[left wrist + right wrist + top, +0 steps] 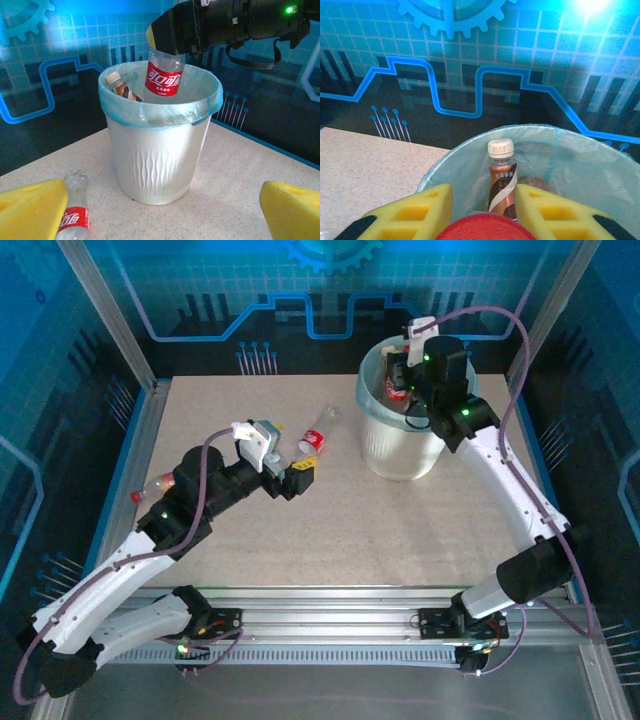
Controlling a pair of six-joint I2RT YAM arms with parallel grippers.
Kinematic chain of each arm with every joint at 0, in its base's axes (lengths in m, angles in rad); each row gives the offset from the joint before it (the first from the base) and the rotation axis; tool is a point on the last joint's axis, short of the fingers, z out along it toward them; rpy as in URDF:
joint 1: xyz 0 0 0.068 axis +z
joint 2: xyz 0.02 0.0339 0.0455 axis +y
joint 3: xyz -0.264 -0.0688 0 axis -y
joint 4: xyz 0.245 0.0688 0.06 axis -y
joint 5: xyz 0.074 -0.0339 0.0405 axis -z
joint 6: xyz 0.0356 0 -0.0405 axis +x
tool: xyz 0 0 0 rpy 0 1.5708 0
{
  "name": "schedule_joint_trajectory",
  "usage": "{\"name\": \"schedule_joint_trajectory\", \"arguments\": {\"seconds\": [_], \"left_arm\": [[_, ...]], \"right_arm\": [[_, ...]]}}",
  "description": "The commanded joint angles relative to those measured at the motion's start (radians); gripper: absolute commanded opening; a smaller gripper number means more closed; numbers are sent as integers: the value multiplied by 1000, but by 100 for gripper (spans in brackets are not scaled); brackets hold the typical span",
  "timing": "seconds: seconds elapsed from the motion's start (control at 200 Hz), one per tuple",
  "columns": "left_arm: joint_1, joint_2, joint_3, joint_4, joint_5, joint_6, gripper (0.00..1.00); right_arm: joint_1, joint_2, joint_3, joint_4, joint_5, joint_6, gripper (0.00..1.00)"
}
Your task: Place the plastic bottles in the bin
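Matt speckled worktop (300, 530). Glossy ribbed plastic bin (155, 165), thin translucent film liner (160, 114). Clear glossy plastic bottle (165, 75), matt yellow foam pads (30, 207).

Round silvery-white bin (398, 445), lined w/ pale blue-green bag, stands upright at far right of surface (400, 530). Inside: brown bottle (501, 187) w/ white cap, leaning vs. the liner. Clear red-label bottle (164, 76) hangs upright over the opening, red cap up, clamped in right tool (483, 210), base dipped inside the rim. Second red-label bottle (317, 433), clear, lies on its side left of bin. Pale bottle (150, 488) w/ red cap lies at surface's left edge, partly hidden.
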Motion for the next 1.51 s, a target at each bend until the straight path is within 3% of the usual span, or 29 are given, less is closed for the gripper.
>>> {"name": "schedule_joint_trajectory", "arguments": {"seconds": [0.0, 0.23, 0.545, 0.94, 1.306, 1.501], "left_arm": [[1, 2, -10, 31, -13, -29, 99], [2, -3, 2, 15, -23, -33, 99], [1, 4, 7, 19, -27, -28, 99], [1, 16, 30, 15, -29, -18, 99], [1, 32, 24, 19, -26, -23, 99], [1, 47, 21, 31, -21, -31, 99]], "right_arm": [[-61, 50, -107, -149, -42, 5, 0], [-73, 85, -35, -179, -74, 2, 0], [-49, 205, 150, -296, -10, -66, 0], [15, 131, 327, -258, 60, -159, 0], [9, 8, 178, -265, 159, -194, 0], [-60, -14, 50, -254, 27, -120, 0]]}}
